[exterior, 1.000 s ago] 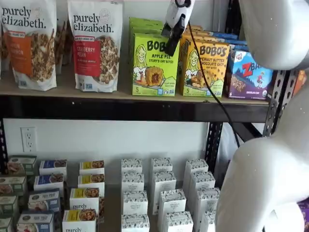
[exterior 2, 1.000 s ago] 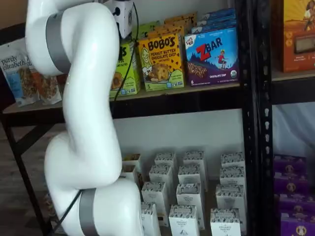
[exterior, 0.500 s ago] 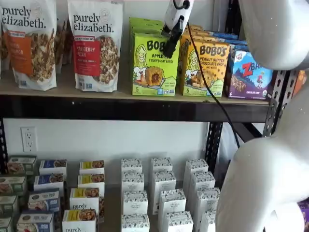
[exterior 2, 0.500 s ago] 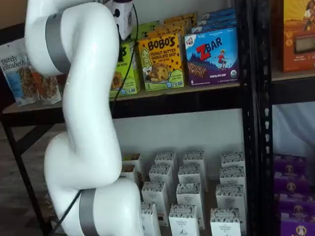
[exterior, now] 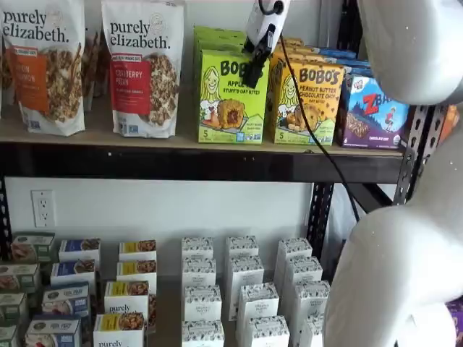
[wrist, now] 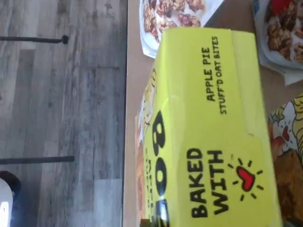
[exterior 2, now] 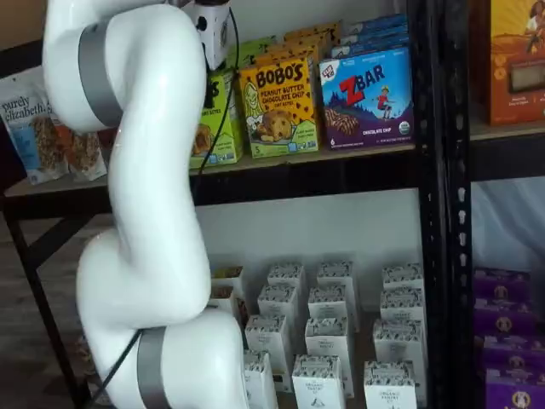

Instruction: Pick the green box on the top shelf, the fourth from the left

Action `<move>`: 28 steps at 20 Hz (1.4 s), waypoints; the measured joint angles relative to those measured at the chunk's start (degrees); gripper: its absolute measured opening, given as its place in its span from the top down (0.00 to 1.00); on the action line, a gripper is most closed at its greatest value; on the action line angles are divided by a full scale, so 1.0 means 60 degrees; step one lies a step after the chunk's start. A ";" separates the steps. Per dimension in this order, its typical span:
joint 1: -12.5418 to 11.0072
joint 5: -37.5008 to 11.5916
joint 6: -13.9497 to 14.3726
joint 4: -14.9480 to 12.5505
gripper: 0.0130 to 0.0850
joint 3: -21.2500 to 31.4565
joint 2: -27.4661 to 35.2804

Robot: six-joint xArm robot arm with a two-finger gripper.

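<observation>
The lime-green Bobo's Apple Pie box (exterior: 230, 97) stands at the front of its row on the top shelf (exterior: 195, 163). In a shelf view my gripper (exterior: 253, 71) hangs in front of the box's upper right corner; its black fingers show side-on with no gap visible. In a shelf view the arm hides most of the green box (exterior 2: 221, 119), and the gripper's white body (exterior 2: 209, 27) is above it. The wrist view shows the box's top face (wrist: 208, 132) close up, with "Apple Pie Stuff'd Oat Bites" and "Baked with" printed on it.
A yellow-orange Bobo's peanut butter box (exterior: 307, 101) stands just right of the green one, then a blue Zbar box (exterior: 372, 112). Purely Elizabeth bags (exterior: 142, 69) stand to its left. White boxes (exterior: 246, 289) fill the lower shelf. The arm's white links (exterior 2: 145, 213) block much of the view.
The gripper has barely moved in front of the green box. The boxes have not moved.
</observation>
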 joint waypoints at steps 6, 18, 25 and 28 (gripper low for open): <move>0.0011 0.0025 0.0013 -0.0026 0.28 0.0002 -0.0014; 0.0016 0.0241 0.0041 -0.0034 0.39 -0.0178 0.0078; 0.0033 0.0283 0.0066 -0.0027 0.56 -0.0227 0.0099; 0.0049 0.0313 0.0082 -0.0059 0.56 -0.0253 0.0110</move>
